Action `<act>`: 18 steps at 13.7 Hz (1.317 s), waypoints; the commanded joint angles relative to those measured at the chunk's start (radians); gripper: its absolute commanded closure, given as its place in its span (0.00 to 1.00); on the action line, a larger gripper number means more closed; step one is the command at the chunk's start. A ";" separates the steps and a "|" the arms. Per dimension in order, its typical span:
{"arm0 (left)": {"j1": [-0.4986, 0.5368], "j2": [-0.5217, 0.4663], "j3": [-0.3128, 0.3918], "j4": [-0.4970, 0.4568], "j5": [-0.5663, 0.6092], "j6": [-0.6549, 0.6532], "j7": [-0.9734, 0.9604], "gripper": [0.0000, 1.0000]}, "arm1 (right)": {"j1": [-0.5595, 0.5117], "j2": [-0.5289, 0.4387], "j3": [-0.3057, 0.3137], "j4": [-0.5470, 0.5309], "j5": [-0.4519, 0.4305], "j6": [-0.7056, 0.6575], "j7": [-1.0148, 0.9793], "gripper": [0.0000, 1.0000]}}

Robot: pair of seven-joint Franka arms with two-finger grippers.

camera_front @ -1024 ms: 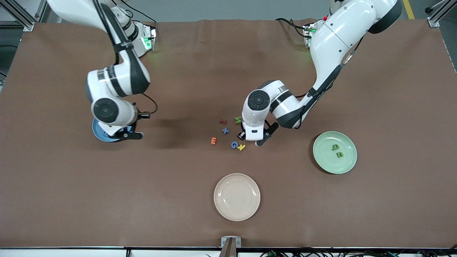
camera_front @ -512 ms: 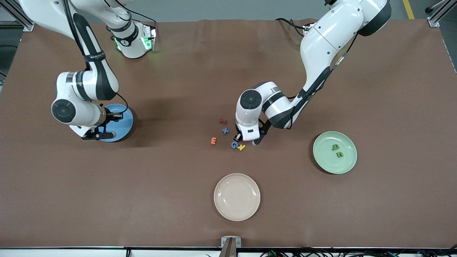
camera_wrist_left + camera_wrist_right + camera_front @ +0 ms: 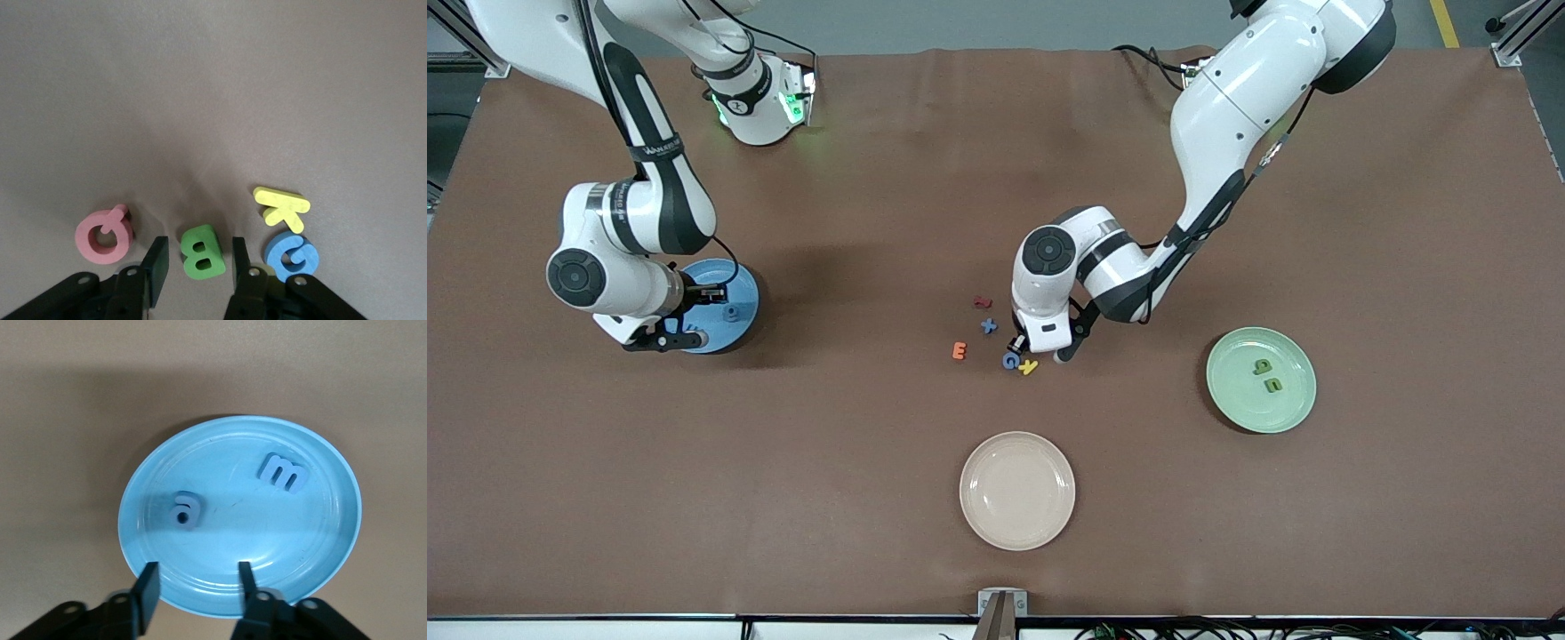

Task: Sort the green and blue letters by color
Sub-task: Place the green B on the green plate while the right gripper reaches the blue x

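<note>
My left gripper point(image 3: 1039, 349) is open low over the letter pile. In the left wrist view its fingers point(image 3: 158, 257) stand on either side of a green B point(image 3: 202, 252), with a blue G point(image 3: 291, 255) beside it. The blue G point(image 3: 1010, 360) and a blue x point(image 3: 988, 326) lie on the table. Two green letters point(image 3: 1267, 375) lie on the green plate point(image 3: 1227, 391). My right gripper point(image 3: 665, 340) is open and empty over the rim of the blue plate point(image 3: 743, 293). That plate point(image 3: 333, 540) holds two blue letters point(image 3: 183, 509) point(image 3: 283, 471).
A pink Q point(image 3: 103, 235) and a yellow K point(image 3: 282, 207) lie close to the green B. A red letter point(image 3: 983, 302), an orange E point(image 3: 959, 351) and the yellow letter point(image 3: 1029, 365) are in the pile. A beige plate point(image 3: 1016, 490) sits nearer the front camera.
My right gripper has moved off the blue plate's middle toward its arm's end of the table, uncovering the plate and a blue letter. My left gripper has shifted over the pile, hiding a green letter.
</note>
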 commanded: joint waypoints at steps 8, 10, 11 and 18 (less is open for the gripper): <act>0.007 -0.031 0.009 0.020 0.073 -0.018 -0.012 1.00 | 0.087 -0.012 0.033 0.066 0.085 -0.047 0.162 0.00; 0.028 -0.080 0.006 0.020 0.075 -0.087 0.034 1.00 | 0.146 -0.007 0.033 0.109 0.108 -0.058 0.247 0.00; 0.054 -0.106 0.002 0.014 0.074 -0.119 0.075 1.00 | 0.185 -0.006 0.033 0.128 0.129 -0.059 0.305 0.00; 0.353 -0.286 -0.043 -0.196 0.072 -0.156 0.484 1.00 | 0.421 0.163 0.033 0.367 0.186 -0.058 0.740 0.00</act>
